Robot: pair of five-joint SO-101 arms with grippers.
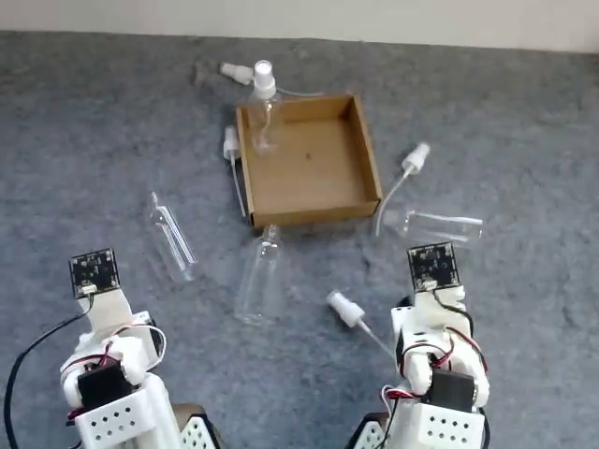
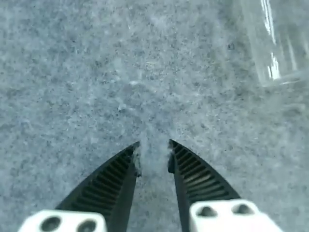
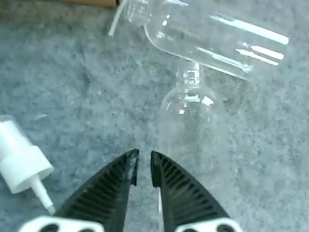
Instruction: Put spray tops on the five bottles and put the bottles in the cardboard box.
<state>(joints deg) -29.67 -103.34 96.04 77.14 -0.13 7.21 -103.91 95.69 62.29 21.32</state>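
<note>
The cardboard box sits mid-table with one capped bottle leaning in its far left corner. Clear uncapped bottles lie left of the box, in front of it and to its right. Loose spray tops lie beyond the box, by its left wall, at its right and in front. My left gripper is shut over bare carpet, a bottle's base ahead. My right gripper is shut just short of a small bottle, with a spray top beside it.
Grey carpet covers the whole table. Both arms stand at the near edge. A larger bottle lies across just beyond the small one, and the box edge is behind it. The strip between the arms holds a clear bottle and a spray top.
</note>
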